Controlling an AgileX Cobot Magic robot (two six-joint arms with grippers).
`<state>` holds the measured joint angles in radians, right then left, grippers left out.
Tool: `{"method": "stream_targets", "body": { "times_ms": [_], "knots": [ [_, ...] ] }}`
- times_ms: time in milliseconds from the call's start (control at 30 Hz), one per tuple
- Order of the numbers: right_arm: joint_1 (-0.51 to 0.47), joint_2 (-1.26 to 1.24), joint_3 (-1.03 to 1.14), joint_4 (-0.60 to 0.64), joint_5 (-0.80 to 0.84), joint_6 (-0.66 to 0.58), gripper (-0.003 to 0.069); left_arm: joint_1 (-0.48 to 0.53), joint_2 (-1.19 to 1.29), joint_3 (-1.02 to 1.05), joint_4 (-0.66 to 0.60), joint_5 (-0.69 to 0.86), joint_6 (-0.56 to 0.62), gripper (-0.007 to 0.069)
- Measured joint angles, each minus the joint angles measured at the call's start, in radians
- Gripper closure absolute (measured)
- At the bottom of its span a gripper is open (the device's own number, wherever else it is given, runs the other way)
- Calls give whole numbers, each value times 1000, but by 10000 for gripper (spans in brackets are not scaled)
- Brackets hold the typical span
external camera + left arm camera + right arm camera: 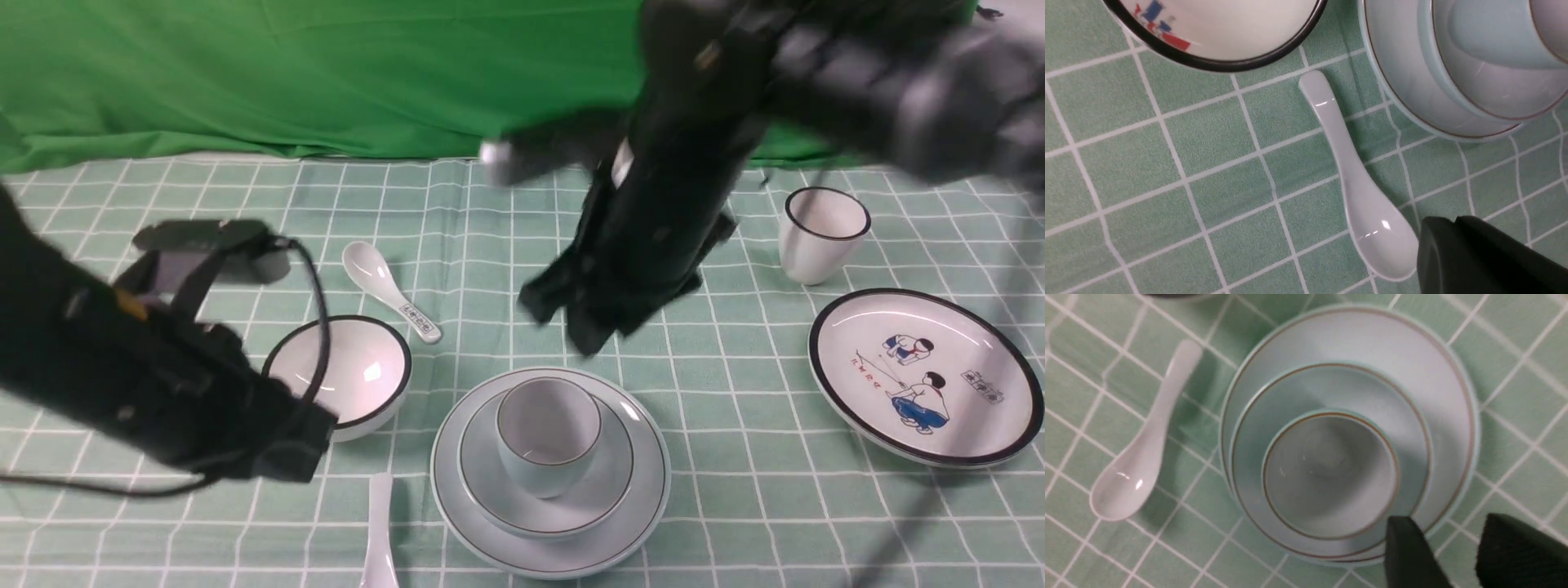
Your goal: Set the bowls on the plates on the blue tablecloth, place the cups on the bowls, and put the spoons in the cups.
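On the blue tablecloth (735, 457) the pale blue plate (653, 490) carries the pale blue bowl (608, 482), and the pale blue cup (547, 433) stands upright in it. My right gripper (584, 322) hovers over this stack, open and empty (1451, 535), beside the cup (1331, 473). The black-rimmed white bowl (351, 376) sits on the cloth at left, the labelled spoon (392, 294) behind it. A plain spoon (1355, 183) lies at the front, next to my shut left gripper (1453, 226). The white cup (820, 233) and cartoon plate (927, 376) are at right.
A bright green backdrop cloth (286, 73) hangs behind the table. The left arm (122, 367) reaches in low over the front left, partly covering the black-rimmed bowl.
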<state>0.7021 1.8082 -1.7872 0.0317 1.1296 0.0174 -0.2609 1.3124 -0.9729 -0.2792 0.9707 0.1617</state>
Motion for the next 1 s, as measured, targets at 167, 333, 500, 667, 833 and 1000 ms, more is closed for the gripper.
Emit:
{"method": "stream_targets", "body": {
  "times_ms": [167,333,500,667,833,1000],
  "knots": [
    [0,-217,90,-54,0,9,622,-95,122,-49,68,8,-80,615],
    [0,-401,319,-74,-3,36,640,-197,212,-49,193,6,-249,615],
    [-1,-541,515,-89,-21,105,640,-197,218,-49,212,-50,-293,615],
    [-1,-632,617,-92,-54,137,640,-198,263,-49,213,-58,-359,582],
    [-1,-667,646,-92,-69,149,640,-198,321,-49,219,-96,-402,461],
    [-1,-693,647,-97,-82,150,640,-198,390,-49,219,-152,-426,268]
  ]
}}
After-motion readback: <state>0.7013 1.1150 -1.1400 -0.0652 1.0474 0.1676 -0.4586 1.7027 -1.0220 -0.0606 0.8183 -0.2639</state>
